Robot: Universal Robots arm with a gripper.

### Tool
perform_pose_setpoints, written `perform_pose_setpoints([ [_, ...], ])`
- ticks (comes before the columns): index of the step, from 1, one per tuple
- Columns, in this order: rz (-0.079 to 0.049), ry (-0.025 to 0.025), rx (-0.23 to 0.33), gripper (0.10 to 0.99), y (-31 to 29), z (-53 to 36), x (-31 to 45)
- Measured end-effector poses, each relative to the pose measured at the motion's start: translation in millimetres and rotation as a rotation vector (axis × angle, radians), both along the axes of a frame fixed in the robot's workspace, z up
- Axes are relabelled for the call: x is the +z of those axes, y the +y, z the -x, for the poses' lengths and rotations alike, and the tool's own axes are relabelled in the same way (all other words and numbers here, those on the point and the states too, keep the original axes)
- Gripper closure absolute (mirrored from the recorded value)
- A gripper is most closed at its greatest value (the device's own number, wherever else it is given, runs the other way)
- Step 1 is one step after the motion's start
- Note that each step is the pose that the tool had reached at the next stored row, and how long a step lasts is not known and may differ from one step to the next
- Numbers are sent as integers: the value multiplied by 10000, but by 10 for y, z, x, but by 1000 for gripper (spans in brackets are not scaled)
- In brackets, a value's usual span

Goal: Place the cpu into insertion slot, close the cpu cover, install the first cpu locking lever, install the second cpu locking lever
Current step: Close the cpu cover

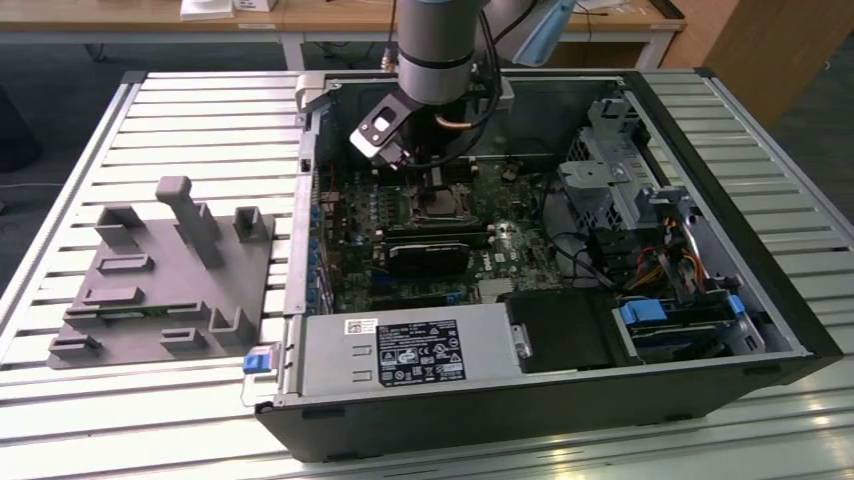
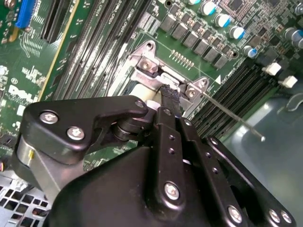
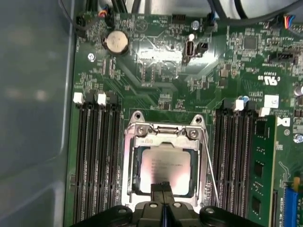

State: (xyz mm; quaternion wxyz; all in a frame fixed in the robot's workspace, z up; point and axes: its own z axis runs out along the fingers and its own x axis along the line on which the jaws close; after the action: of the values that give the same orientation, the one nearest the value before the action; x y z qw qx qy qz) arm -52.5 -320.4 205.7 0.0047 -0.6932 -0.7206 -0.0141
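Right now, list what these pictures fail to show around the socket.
First wrist view: the gripper covers one edge of the cpu cover and part of the cpu.
Second wrist view: the gripper hides most of the cpu cover.
Exterior view: the insertion slot is too small to see any detail.

A robotics lab: opened computer case [image 1: 534,425] on a slatted aluminium workbench [image 1: 200,110], wooden desks [image 1: 334,20] behind.

Arm [image 1: 434,45]: silver-grey cylindrical link with black joint band, pale blue cap [image 1: 541,35], black cables [image 1: 497,40]. Gripper [image 3: 163,187]: matte black linkage plates fastened with silver screws [image 2: 172,190]; narrow black fingers [image 2: 169,101], rough-textured tips.
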Motion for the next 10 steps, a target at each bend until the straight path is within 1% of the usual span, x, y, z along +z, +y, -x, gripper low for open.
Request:
perform_pose_setpoints([
  [5, 0, 6, 1, 973, 0, 11, -47],
  [10, 2, 3, -1, 973, 0, 16, -46],
])
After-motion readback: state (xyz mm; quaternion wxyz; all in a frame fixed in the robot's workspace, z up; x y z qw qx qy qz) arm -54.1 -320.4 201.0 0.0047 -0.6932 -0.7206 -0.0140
